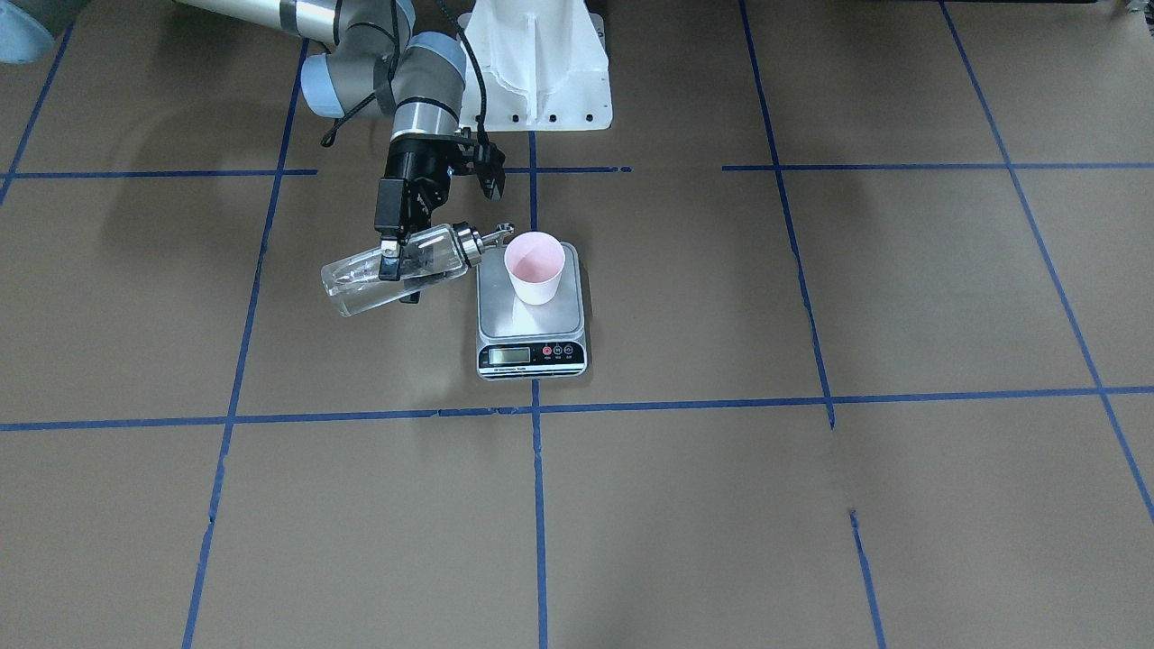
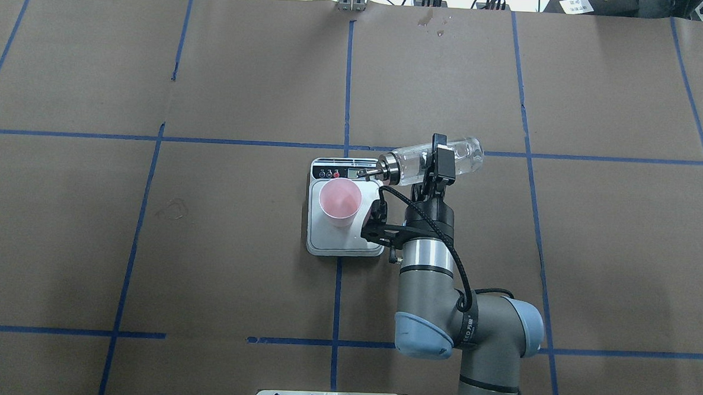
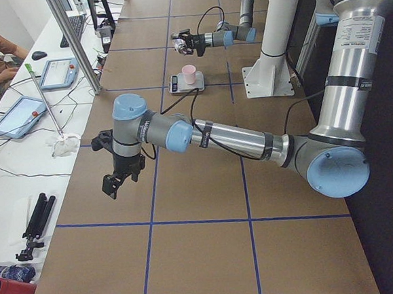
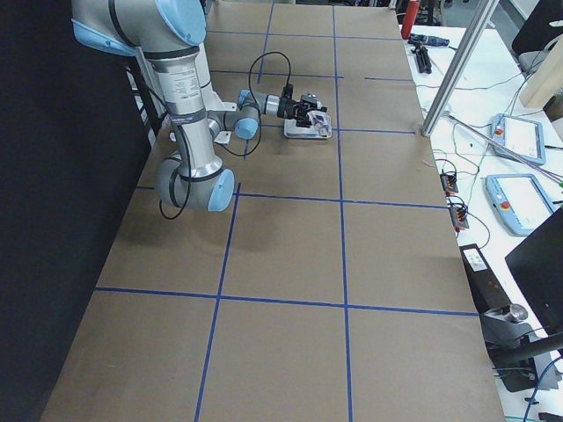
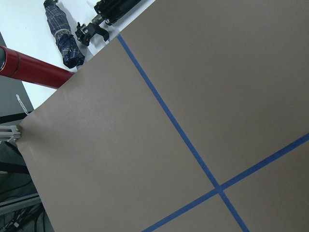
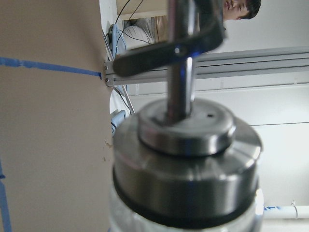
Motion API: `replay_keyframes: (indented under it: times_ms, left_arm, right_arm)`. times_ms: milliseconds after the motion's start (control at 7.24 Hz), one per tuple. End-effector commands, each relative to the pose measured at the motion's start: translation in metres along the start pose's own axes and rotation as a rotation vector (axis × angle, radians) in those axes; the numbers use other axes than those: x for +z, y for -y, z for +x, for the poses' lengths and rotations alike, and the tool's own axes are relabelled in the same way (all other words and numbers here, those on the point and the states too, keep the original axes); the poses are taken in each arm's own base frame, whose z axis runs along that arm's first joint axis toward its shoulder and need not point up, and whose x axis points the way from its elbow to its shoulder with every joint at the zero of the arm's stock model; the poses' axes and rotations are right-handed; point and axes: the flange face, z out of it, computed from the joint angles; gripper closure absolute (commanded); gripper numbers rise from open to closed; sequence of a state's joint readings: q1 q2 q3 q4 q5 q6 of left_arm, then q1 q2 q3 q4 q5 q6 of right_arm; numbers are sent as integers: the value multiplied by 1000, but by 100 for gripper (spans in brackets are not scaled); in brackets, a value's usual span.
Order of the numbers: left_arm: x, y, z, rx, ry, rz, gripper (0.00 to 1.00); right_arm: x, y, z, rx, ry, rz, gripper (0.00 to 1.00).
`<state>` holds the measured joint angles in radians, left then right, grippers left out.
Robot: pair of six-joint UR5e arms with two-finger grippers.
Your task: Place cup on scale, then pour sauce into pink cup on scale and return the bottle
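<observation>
The pink cup [image 1: 534, 266] stands upright on the steel platform of the white scale [image 1: 532, 356], also in the overhead view, cup [image 2: 339, 200] on scale [image 2: 344, 245]. My right gripper [image 1: 394, 257] is shut on the glass bottle [image 1: 397, 269], which lies tilted near horizontal, above the table beside the scale. Its silver cap and spout [image 1: 482, 239] point at the cup's rim. The clear sauce [image 1: 347, 288] lies in the bottle's base end. The right wrist view shows the cap [image 6: 186, 159]. My left gripper [image 3: 114, 184] hangs far from the scale; it is open and empty.
The white robot base [image 1: 541, 63] stands behind the scale. The brown paper table carries blue tape lines [image 2: 346, 90]. Past the table's edge by my left arm lie a red cylinder [image 5: 34, 70] and a folded tripod [image 5: 113, 9]. An operator's desk with tablets [image 3: 17, 113] runs alongside.
</observation>
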<state>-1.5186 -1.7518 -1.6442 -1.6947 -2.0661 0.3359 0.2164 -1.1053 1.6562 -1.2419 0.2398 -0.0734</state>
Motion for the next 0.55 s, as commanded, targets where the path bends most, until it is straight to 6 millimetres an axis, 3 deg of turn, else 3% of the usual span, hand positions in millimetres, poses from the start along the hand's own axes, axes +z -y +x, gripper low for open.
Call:
replay_keyframes:
  times_ms: [0,414]
  left_arm:
    - [0,1,0,-2,0,2,0]
    - [-1,6,-1,-4,1,4,0]
  right_arm:
    - [5,-1,-8,-56,-31,-11,100]
    - [3,-7,-16,-114,-63,-15,100]
